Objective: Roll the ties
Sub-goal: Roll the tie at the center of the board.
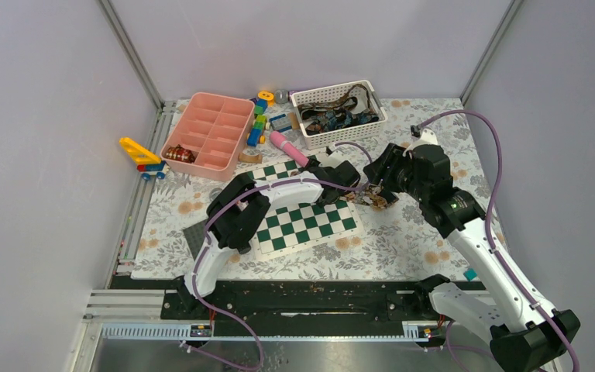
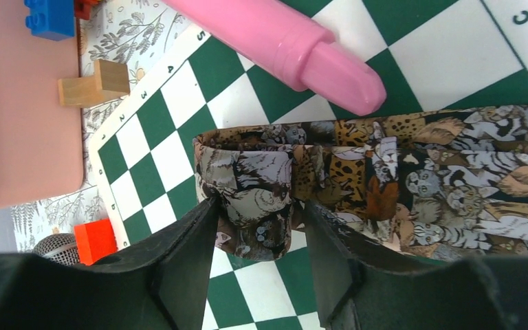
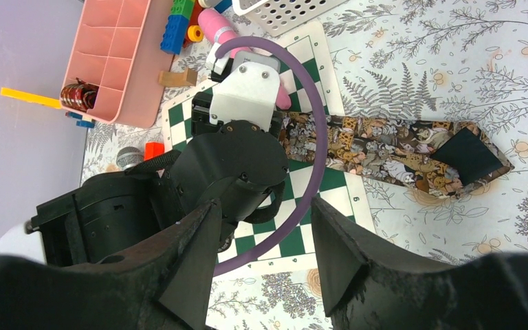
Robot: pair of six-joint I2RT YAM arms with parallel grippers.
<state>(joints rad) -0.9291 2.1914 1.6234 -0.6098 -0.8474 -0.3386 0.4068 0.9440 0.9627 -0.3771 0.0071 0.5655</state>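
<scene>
A cat-patterned brown and tan tie (image 2: 412, 179) lies flat across the green chessboard mat (image 2: 151, 165) and the floral cloth; its wide end (image 3: 454, 158) points right in the right wrist view. Its narrow end (image 2: 254, 199) is folded over into a short loop. My left gripper (image 2: 261, 213) is open and straddles that loop; the left finger touches it. In the top view the left gripper (image 1: 347, 180) meets the tie (image 1: 376, 200) over the inner part of the mat. My right gripper (image 3: 265, 213) is open and empty, hovering to the right of the left gripper, near the tie's wide part.
A pink divided tray (image 1: 209, 128) at the back left holds one rolled tie (image 1: 178, 154). A white basket (image 1: 339, 133) at the back holds several more ties. A pink cylinder (image 2: 295, 41) lies just beyond the tie. Toy blocks (image 1: 259, 124) and a wooden block (image 2: 96, 84) lie nearby.
</scene>
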